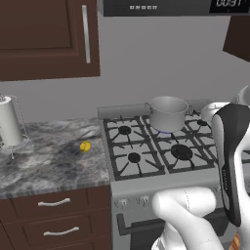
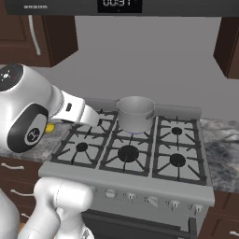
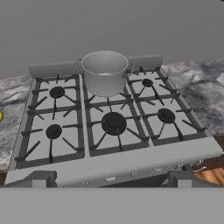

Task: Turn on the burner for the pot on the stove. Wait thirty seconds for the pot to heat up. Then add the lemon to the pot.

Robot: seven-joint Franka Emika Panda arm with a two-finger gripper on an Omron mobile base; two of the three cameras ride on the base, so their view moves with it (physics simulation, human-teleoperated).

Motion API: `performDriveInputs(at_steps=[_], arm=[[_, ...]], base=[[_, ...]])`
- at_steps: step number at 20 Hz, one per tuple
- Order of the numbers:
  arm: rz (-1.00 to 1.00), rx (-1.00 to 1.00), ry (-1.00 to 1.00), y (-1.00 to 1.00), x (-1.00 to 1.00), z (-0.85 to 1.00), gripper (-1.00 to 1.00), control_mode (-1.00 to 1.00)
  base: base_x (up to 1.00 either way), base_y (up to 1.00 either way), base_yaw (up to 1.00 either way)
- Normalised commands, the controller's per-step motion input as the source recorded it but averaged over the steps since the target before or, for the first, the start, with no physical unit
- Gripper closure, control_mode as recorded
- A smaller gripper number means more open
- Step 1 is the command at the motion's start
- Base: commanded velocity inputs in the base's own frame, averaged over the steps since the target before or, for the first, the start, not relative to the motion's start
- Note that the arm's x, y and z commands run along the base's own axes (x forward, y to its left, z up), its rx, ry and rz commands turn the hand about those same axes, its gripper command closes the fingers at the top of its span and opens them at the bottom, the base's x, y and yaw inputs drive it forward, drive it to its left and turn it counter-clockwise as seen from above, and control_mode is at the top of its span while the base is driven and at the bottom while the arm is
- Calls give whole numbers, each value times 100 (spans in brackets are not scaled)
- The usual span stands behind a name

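The pot (image 1: 167,113) stands on the far middle grate of the stove (image 1: 161,161), upright, with a faint blue flame showing under it at the burner (image 1: 165,133). From the right base view the same pot (image 2: 135,113) sits at the back centre of the range, a bluish glow just below its base. The hand view looks down on the whole cooktop from the near side, the pot (image 3: 105,72) at the far middle and the large wide-capped burner (image 3: 113,123) directly in front of it, bare. The lemon (image 1: 85,146) lies on the marble counter (image 1: 49,161) left of the stove, well apart from the pot; it peeks out behind the arm in the right base view (image 2: 49,127). The gripper (image 3: 112,178) hangs above the stove's front edge, its jaws spread wide apart and holding nothing. A paper towel roll (image 1: 10,122) stands at the far left of the counter.
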Motion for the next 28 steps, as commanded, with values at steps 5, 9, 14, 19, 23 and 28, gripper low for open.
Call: performDriveInputs(at_steps=[5, 9, 14, 19, 23, 28], arm=[[0, 0, 0, 0, 0, 0, -100, -100], [0, 0, 0, 0, 0, 0, -100, -100], [0, 0, 0, 0, 0, 0, -100, -100], [0, 0, 0, 0, 0, 0, -100, -100], [0, 0, 0, 0, 0, 0, -100, -100], [0, 0, 0, 0, 0, 0, -100, -100]], base=[[0, 0, 0], [0, 0, 0], [0, 0, 0], [0, 0, 0], [0, 0, 0], [0, 0, 0]])
